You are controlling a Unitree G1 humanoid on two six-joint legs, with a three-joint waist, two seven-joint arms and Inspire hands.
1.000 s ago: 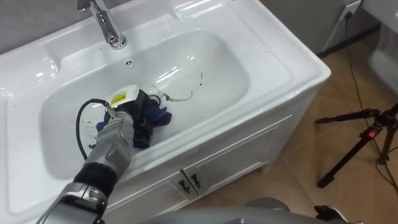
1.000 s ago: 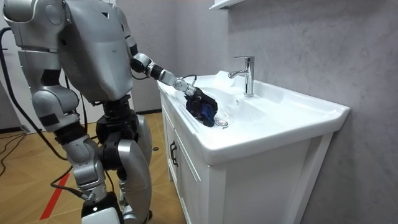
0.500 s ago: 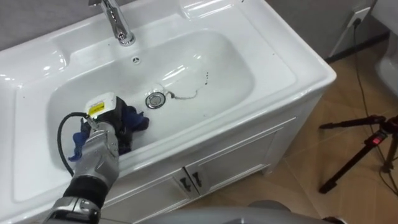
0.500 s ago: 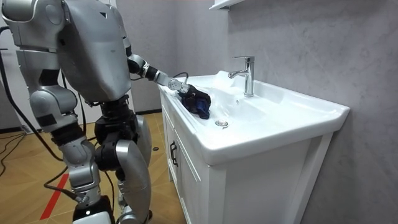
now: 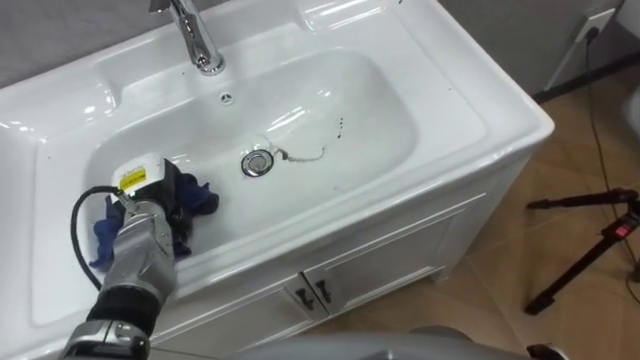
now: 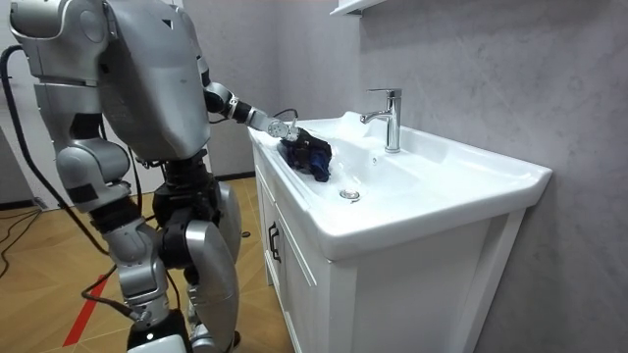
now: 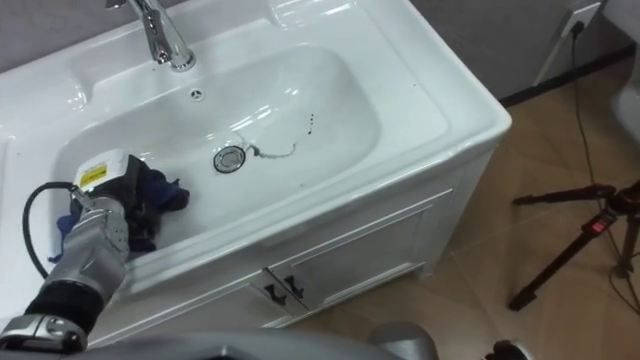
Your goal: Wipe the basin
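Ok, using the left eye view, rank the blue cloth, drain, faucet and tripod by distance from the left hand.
1. blue cloth, gripped by the left hand.
2. drain, middle of the basin.
3. faucet, back rim.
4. tripod, far right.

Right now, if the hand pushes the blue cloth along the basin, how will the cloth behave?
Probably floppy: the blue cloth lies bunched in folds under the left hand. It likely slides easily, since the basin looks smooth and glossy.

Grey wall [image 6: 471, 69], wooden floor [image 6: 49, 284]
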